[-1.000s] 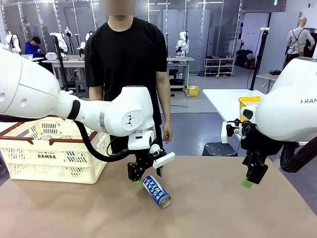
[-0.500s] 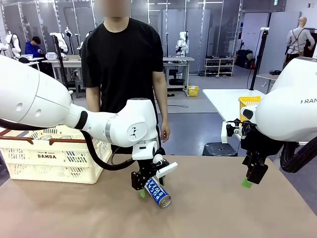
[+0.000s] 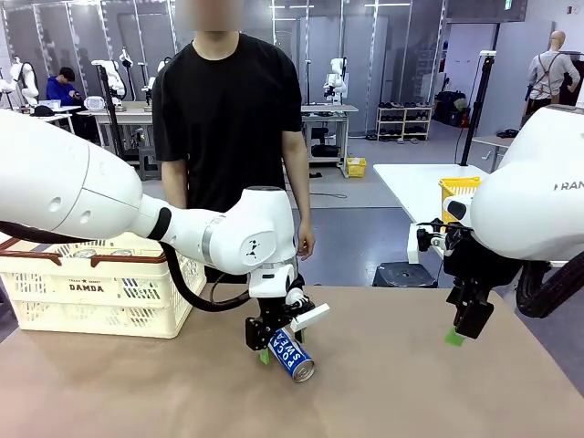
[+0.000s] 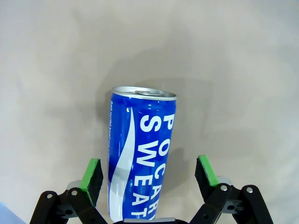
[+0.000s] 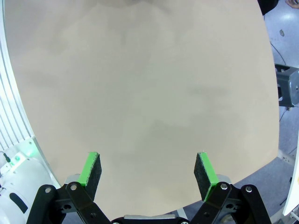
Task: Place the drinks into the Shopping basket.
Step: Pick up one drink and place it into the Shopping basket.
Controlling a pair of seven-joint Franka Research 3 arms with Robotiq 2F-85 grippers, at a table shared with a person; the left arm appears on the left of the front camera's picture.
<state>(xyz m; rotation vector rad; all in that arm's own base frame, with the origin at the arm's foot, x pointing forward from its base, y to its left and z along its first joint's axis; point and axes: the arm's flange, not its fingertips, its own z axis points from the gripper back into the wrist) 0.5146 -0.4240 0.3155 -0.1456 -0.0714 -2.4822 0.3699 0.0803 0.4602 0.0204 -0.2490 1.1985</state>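
A blue and white Pocari Sweat can [image 4: 140, 154] is seen lying on its side on the table [image 3: 411, 383], near the middle. It is straddled by the left gripper [image 3: 271, 349], whose fingers are spread apart with a pad on each side of the can, not yet touching. The right gripper [image 3: 464, 330] is held above the table's right part, fingers parted and empty. Farther back at the left, the Shopping basket [image 3: 91, 290] is set, with can tops visible inside, so part of the task appears done. One can is left to grip and carry. Bare table lies open between can and basket.
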